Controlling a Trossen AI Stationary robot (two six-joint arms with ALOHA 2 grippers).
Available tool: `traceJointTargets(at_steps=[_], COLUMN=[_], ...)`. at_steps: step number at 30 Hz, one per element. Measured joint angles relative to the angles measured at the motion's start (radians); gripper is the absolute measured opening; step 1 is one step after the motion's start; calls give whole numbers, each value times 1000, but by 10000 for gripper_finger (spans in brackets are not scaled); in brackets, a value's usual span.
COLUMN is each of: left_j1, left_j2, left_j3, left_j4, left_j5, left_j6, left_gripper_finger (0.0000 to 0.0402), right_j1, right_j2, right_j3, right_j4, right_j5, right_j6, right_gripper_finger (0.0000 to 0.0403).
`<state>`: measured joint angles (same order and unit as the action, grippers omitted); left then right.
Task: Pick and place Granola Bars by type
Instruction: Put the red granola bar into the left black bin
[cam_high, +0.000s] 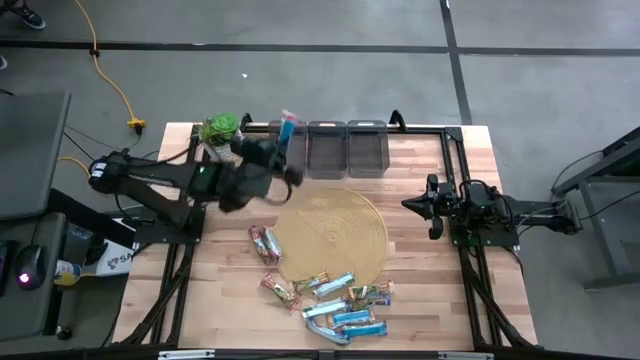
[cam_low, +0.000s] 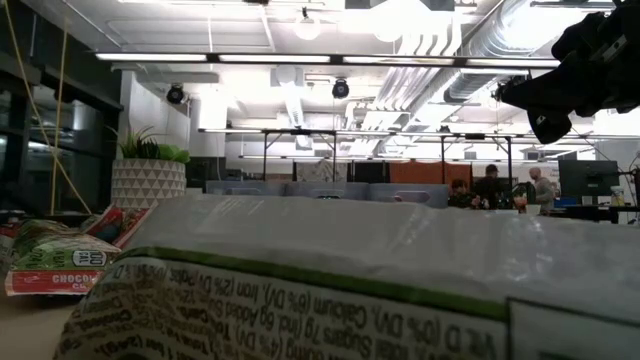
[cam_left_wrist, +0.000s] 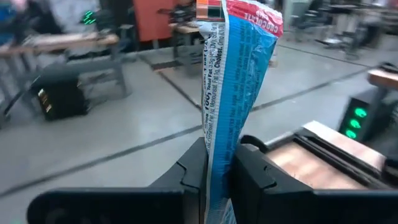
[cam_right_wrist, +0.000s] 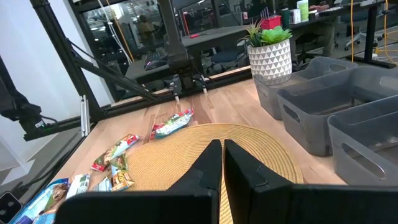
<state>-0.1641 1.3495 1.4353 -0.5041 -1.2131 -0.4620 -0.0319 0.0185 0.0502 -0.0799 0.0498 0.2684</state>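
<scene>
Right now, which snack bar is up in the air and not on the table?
The blue-and-white bar, pinched upright in the left gripper near the grey bins. The other bars lie flat on the table.

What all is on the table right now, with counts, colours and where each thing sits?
Blue-and-white foil-wrapped granola bar: one, held upright over the leftmost bin.
Loose foil-wrapped granola bars: roughly ten, blue, red and greenish, near edge by the mat.
Round woven straw mat: one, tan, table centre.
Dark grey rectangular bins: three, far edge, side by side.
Potted green plant: one, left of the bins.
Left gripper: jaws shut on the blue-and-white bar.
Right gripper: jaws shut, empty, waiting right of the mat.
</scene>
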Motion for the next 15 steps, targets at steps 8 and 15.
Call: traceJointTargets(at_steps=[8, 15], left_j1=[298, 591], left_j2=[0, 22], left_j3=[0, -19], left_j4=[-103, -362], left_j5=[313, 715], left_j6=[-196, -417], left_gripper_finger=[44, 44], right_j1=[0, 0], right_j2=[0, 0], right_j3=[0, 0], right_j4=[0, 0], right_j5=[0, 0], right_j6=[0, 0], right_gripper_finger=[0, 0])
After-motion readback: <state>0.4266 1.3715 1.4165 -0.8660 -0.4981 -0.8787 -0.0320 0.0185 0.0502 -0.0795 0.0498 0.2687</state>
